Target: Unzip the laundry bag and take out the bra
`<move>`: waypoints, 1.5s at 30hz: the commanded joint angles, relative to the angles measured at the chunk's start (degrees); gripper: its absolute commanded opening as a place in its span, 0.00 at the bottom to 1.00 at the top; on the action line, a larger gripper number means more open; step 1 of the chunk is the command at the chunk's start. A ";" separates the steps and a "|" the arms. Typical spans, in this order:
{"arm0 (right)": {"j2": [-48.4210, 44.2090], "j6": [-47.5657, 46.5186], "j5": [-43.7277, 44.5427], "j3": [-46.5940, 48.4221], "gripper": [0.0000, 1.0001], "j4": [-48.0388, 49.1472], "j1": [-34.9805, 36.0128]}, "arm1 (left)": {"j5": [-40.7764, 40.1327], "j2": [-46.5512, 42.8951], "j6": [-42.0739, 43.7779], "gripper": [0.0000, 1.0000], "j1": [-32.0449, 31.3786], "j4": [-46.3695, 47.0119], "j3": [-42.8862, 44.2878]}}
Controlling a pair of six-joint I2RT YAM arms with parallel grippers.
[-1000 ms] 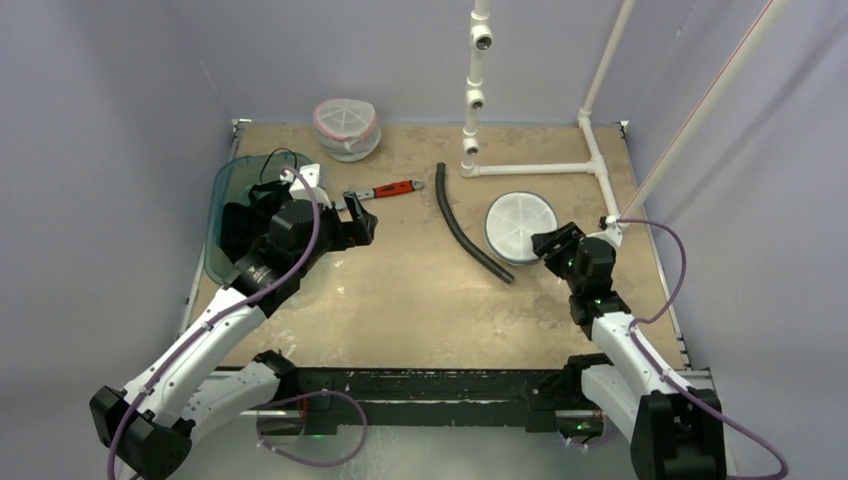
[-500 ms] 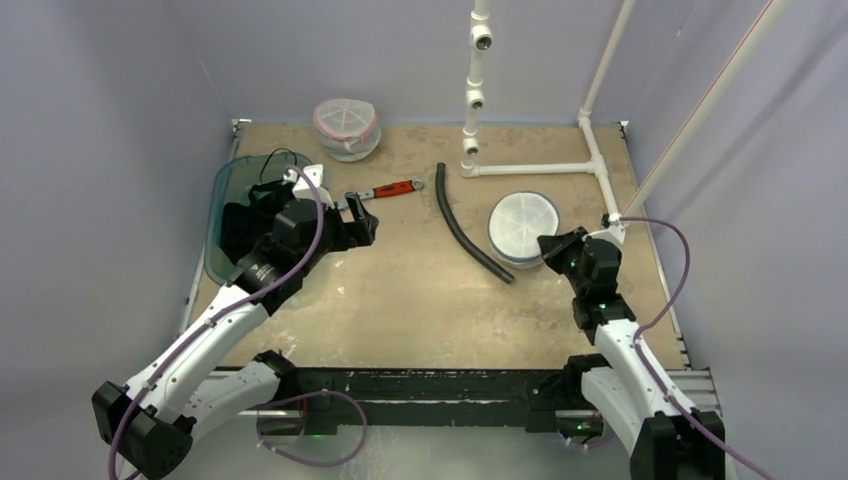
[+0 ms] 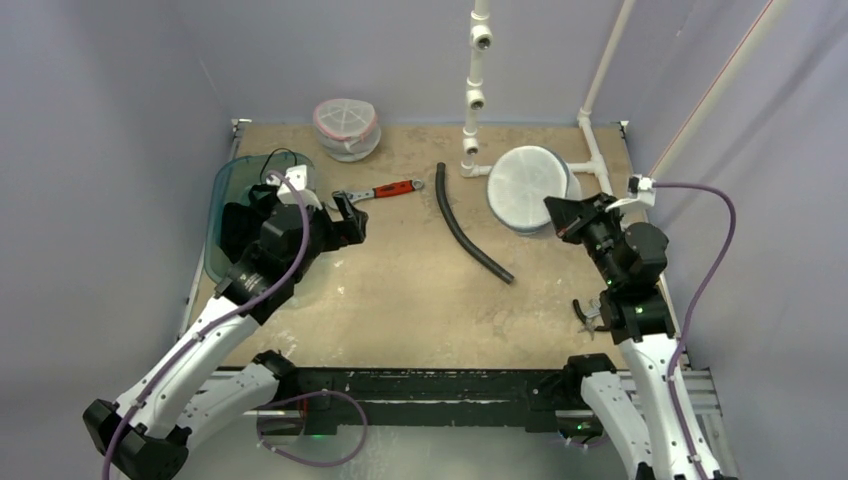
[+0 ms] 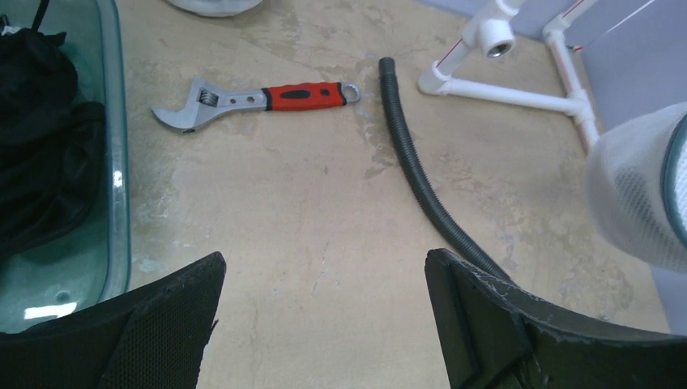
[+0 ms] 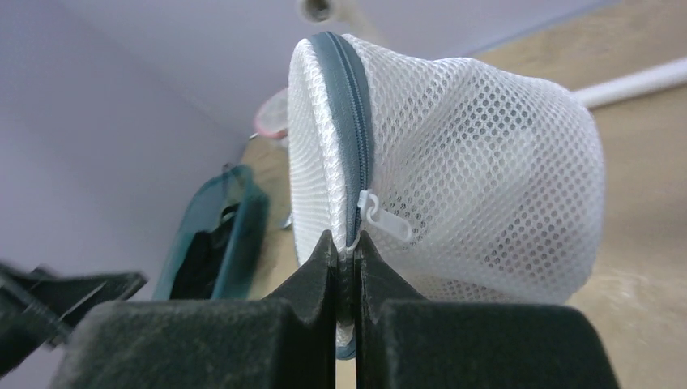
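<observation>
The right tool (image 5: 346, 243) is pinching the zippered grey rim of the round white mesh laundry bag (image 5: 478, 170), holding it on edge over the tan bench's (image 4: 308, 203) far right. The left tool (image 4: 324, 263) is hovering spread wide near the red-handled wrench (image 4: 267, 99).

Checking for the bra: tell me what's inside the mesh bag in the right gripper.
The laundry bag shows only white mesh; its grey zipper looks closed, so contents are hidden.
</observation>
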 commanded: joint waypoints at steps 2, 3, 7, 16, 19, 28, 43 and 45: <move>2.45 -1.73 -19.88 4.11 0.00 2.26 3.60 | 4.36 -5.14 -3.57 0.93 -0.29 7.80 -3.89; 2.69 -1.35 -21.41 3.72 0.00 3.62 5.07 | 6.62 -5.72 -4.29 0.94 -0.25 9.05 -4.82; 4.40 4.01 -22.08 -1.09 0.00 12.95 14.04 | 18.86 -5.97 -8.00 0.95 -0.22 12.67 -7.80; 3.63 17.64 -4.70 -15.97 0.00 27.83 27.30 | 31.56 -13.92 -17.29 0.93 -0.41 27.73 -22.63; 1.57 22.91 1.66 -21.31 0.00 31.87 29.04 | 31.48 -16.50 -20.23 0.93 -0.78 29.55 -26.72; -0.22 33.84 16.55 -30.67 0.00 37.74 36.21 | 27.37 -20.27 -25.46 0.90 -3.05 32.73 -32.62; 5.88 36.42 22.76 -31.96 0.00 39.00 42.11 | 15.06 -4.50 -35.36 0.86 -18.94 50.45 -37.59; 5.48 36.17 22.71 -32.21 0.00 38.49 42.20 | 13.34 -0.60 -35.68 0.84 -20.98 51.95 -36.45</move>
